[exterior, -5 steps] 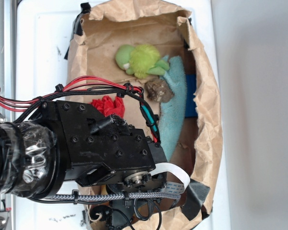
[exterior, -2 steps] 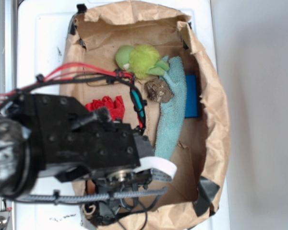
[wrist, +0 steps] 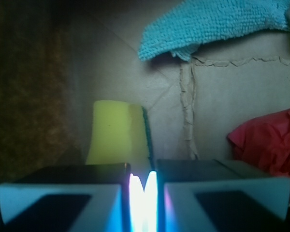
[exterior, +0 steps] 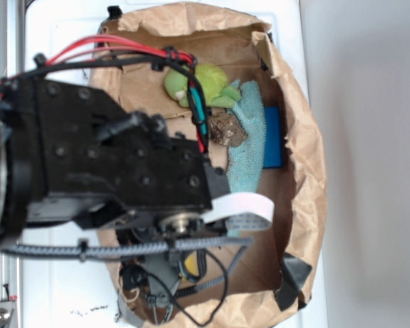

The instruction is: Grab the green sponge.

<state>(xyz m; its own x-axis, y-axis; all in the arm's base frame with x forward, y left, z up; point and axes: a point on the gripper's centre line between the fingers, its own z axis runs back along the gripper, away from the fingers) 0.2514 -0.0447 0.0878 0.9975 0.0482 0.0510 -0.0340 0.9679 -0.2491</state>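
While nearly closed and empty, the hand (wrist: pixel 142 186) just short of the green sponge (wrist: pixel 118 133).

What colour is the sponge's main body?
Yellow, with a thin dark green edge; the sponge shows best in the wrist view.

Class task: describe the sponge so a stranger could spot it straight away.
Look inside the brown paper bag, on its floor just ahead of the gripper. The sponge is a pale yellow block with a thin dark green edge, unlike the fluffy teal cloth and red object.
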